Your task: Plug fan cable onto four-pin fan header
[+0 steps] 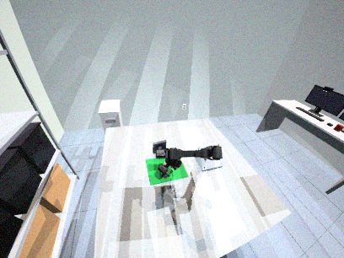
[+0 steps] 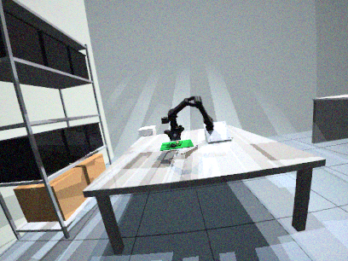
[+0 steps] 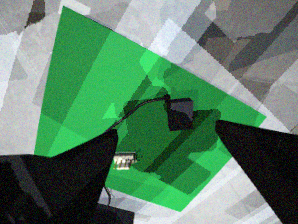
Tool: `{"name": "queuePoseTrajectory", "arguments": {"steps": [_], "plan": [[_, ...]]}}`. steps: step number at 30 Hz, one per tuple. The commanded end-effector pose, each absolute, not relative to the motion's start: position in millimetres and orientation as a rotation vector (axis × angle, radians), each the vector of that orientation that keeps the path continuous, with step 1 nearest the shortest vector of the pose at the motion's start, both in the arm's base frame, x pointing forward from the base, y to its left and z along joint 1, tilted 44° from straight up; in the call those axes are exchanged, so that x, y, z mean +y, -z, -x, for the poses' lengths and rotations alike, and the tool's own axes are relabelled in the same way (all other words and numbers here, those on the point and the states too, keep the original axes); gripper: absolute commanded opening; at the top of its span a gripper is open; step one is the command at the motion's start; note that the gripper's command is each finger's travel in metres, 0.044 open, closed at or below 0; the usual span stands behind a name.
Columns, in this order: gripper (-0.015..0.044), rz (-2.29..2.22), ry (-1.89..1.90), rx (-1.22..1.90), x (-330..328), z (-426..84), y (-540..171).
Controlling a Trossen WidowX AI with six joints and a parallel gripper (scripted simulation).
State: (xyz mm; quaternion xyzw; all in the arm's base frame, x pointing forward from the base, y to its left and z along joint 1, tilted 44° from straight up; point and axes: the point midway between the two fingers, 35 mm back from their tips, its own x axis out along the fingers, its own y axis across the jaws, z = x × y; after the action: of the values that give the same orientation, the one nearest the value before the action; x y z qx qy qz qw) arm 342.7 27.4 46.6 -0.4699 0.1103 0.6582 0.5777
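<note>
The green board (image 1: 154, 179) (image 2: 188, 147) (image 3: 62, 105) lies on the table. In the wrist view the dark plug (image 3: 181, 115) sits over the board, between the fingers but nearer the right one, with space on both sides. Its thin dark cable (image 3: 142, 104) curves left and passes behind the left finger. My gripper (image 1: 163, 170) (image 3: 167, 127) is open above the board and holds nothing. A pale connector with pin-like stripes (image 3: 125, 160) shows beside the left finger. Whatever is under the plug is hidden, so its depth cannot be told.
A dark block (image 3: 121, 215) shows partly at the bottom of the wrist view, near the cable; it may be the fan. A white panel-like object (image 2: 218, 131) stands on the table (image 1: 122, 169) (image 2: 256, 164) by the arm's base. A shelf (image 2: 47, 66) stands at the left.
</note>
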Motion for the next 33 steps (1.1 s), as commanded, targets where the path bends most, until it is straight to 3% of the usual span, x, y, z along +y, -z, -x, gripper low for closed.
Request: {"name": "queuePoseTrajectory", "arguments": {"steps": [1,15,24,33], "plan": [[0.0440,1.098,-1.538,0.265,27.1,-342.7,-46.1],[0.0440,1.099,-1.540,0.258,27.5,-342.7,-46.6],[0.0210,1.278,-1.423,0.380,33.0,-360.5,-64.8],[0.0210,1.278,-1.423,0.380,33.0,-360.5,-64.8]]}}
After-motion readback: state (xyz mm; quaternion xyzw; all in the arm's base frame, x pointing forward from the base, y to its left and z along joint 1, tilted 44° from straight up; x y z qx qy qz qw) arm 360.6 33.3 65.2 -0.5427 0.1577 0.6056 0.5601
